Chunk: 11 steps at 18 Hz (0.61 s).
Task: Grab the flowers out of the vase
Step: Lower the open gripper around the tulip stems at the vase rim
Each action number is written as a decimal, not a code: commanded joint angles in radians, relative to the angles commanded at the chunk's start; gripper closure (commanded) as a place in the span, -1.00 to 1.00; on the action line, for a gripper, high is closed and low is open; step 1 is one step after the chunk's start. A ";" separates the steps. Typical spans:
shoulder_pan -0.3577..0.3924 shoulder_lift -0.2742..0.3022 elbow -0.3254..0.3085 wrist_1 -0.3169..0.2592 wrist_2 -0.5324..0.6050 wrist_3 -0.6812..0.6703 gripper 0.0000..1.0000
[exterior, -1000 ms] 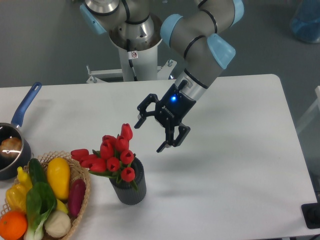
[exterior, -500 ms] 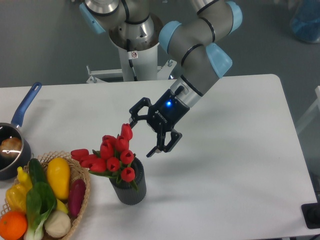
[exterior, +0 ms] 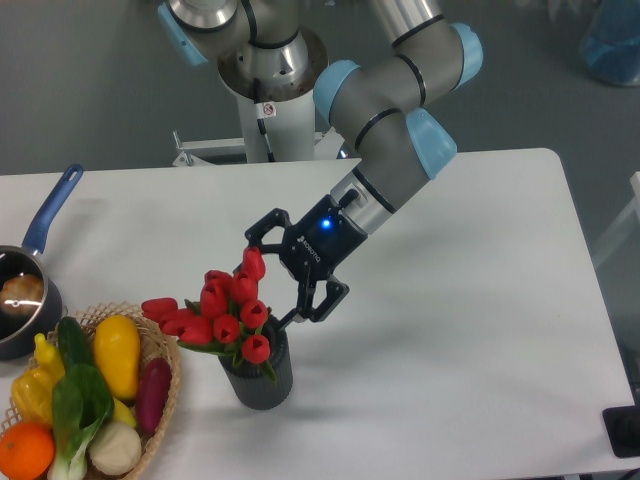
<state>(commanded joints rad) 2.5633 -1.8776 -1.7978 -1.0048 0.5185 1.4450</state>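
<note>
At the front edge of the white surface (exterior: pixel 480 330), a woven basket (exterior: pixel 165 400) holds an orange, a yellow pepper, a yellow squash, a cucumber, a purple aubergine and leafy greens. Just beside it stands the vase (exterior: pixel 262 375), a dark grey ribbed cylinder, upright and touching nothing else. The flowers (exterior: pixel 222 305), a bunch of red tulip buds with green leaves, sit in its mouth and lean left, their outermost buds reaching over the basket's rim.

Immediately above and to the right of the bunch is the end effector (exterior: pixel 280 280), fingers spread wide and empty, a blue light glowing on its wrist. One finger sits just behind the tallest bud; the other hangs close to the vase's right rim. Whether either finger touches a bud cannot be told from this angle.

The step in hand looks like the final approach before the grasp: the bunch is still fully in the vase. The next move would call for centring the spread fingers around the stems or the tied cluster, closing gently enough not to crush the buds, then lifting straight up so the vase does not tip or ride along.

Further back, at the left edge, a blue-handled pot (exterior: pixel 30 280) holds something pale. Behind the surface rises the arm's base (exterior: pixel 265 90).
</note>
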 joint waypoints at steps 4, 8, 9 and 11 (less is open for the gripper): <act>-0.003 -0.003 0.000 0.000 0.000 0.005 -1.00; -0.014 -0.018 0.006 0.014 0.000 0.009 -1.00; -0.015 -0.021 0.008 0.015 0.000 0.009 -1.00; -0.015 -0.028 0.012 0.015 0.000 0.009 -1.00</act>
<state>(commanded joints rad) 2.5479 -1.9052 -1.7856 -0.9894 0.5185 1.4542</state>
